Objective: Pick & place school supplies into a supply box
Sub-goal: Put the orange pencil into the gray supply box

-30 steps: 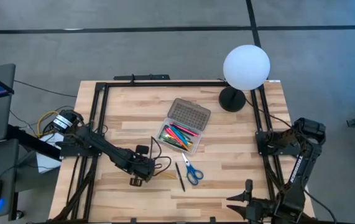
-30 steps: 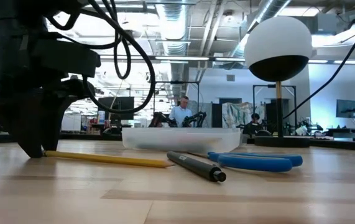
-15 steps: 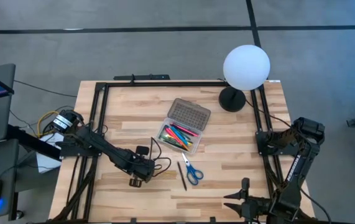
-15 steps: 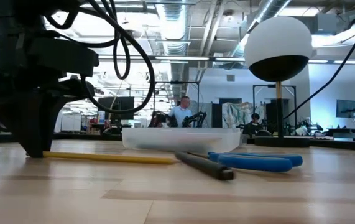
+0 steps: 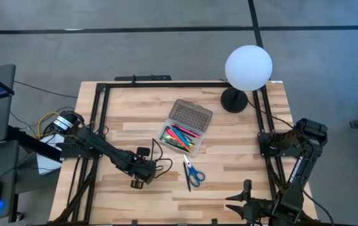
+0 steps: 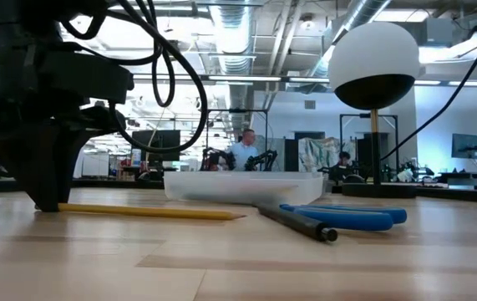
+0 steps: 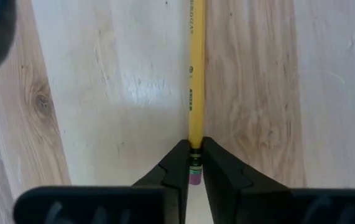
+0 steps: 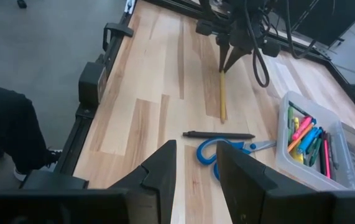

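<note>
A yellow pencil point(image 6: 150, 212) lies flat on the wooden table, and my left gripper point(image 7: 193, 163) is shut on its eraser end, at the near left point(image 5: 140, 181). To its right lie a black pen point(image 5: 187, 178) and blue-handled scissors point(image 5: 194, 171). Behind them stands the clear supply box point(image 5: 180, 139), its grey dotted lid point(image 5: 190, 115) laid open and several coloured pens inside. My right gripper point(image 8: 196, 171) hangs open above the table's near right corner point(image 5: 240, 198) and holds nothing. My left gripper pinches the pencil's eraser end point(image 7: 194, 177) between its two fingertips. The fingers point(image 6: 48, 201) come from above and point steeply down. The pencil lies level on the table, its shaft point(image 7: 196, 74) running away from the fingers toward the pen.
A white globe lamp point(image 5: 248, 67) on a black foot point(image 5: 234, 100) stands at the far right corner. Black rails point(image 5: 166, 83) frame the table's edges. Cables loop around the left arm point(image 5: 160, 164). People show in the room behind the table point(image 6: 242, 150).
My left gripper has shut on the pencil's eraser end without shifting. The pencil has slid a little lengthwise toward the table's right edge. Its point has pushed the black pen, which has slid and swung toward the scissors.
</note>
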